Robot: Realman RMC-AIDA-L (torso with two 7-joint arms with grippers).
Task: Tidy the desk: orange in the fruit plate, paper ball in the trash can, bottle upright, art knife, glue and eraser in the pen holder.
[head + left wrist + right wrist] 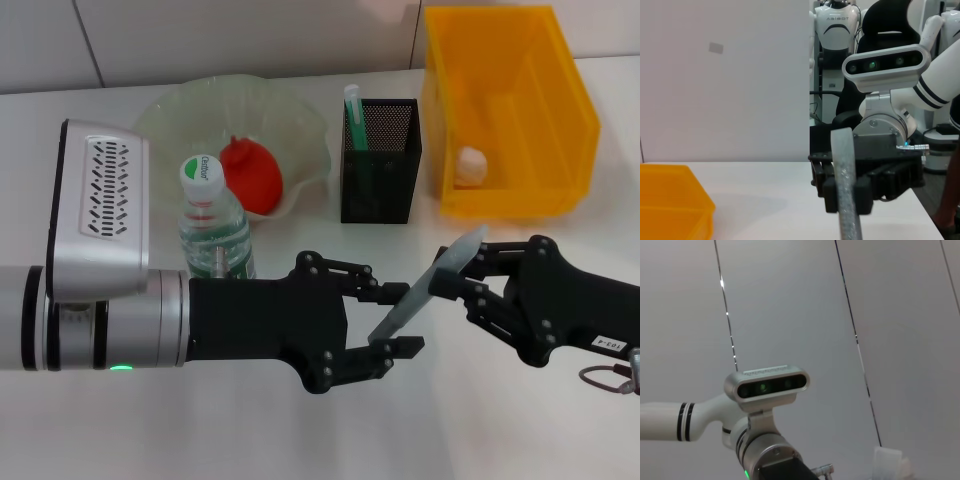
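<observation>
The flat grey art knife spans both black grippers above the white desk — a mid-air handover. The right gripper clamps its upper end; the left gripper has fingers spread around the lower end (now opening). The handover probably gives a better grip for reaching the black mesh pen holder, which stands well behind.

Both black grippers meet at mid-table on a slim grey art knife. The right gripper clamps its upper end; the left gripper has fingers spread around its lower end. Behind stand a clear plastic bottle, upright, and a black mesh pen holder.
</observation>
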